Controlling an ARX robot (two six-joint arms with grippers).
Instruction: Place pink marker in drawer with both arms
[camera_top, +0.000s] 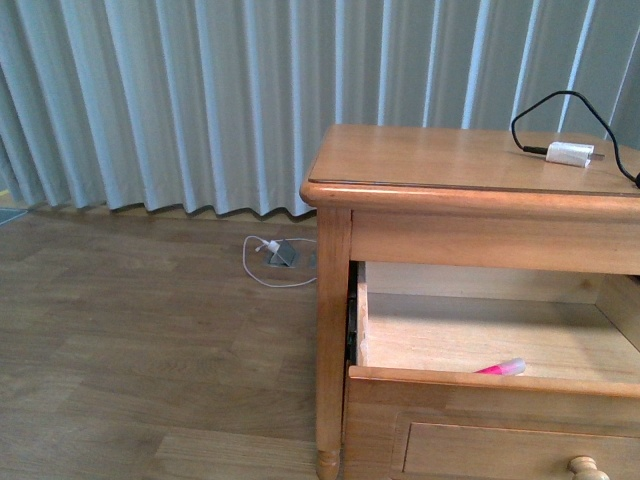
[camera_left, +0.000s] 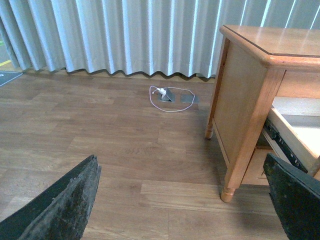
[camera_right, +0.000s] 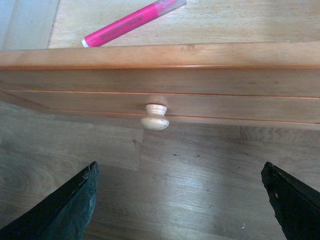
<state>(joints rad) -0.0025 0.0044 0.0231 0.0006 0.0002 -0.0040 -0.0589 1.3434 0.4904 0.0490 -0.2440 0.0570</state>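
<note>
Pink marker (camera_right: 132, 21): is lying inside the open drawer (camera_right: 200, 54), just past the front panel and the knob (camera_right: 155, 116) from the right gripper (camera_right: 179, 200).
Handling: probably light, stiff and smooth, rolling easily; best taken across the middle of the barrel.
Right gripper: is standing wide open, holding nothing.
Left gripper (camera_left: 180, 200): is hanging open and empty, well apart from the marker.

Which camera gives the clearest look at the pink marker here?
The right wrist view: the pink marker shows nearly full length on the floor of the open drawer, behind its front. The front view shows only its tip above the drawer front. The left wrist view misses it.
</note>
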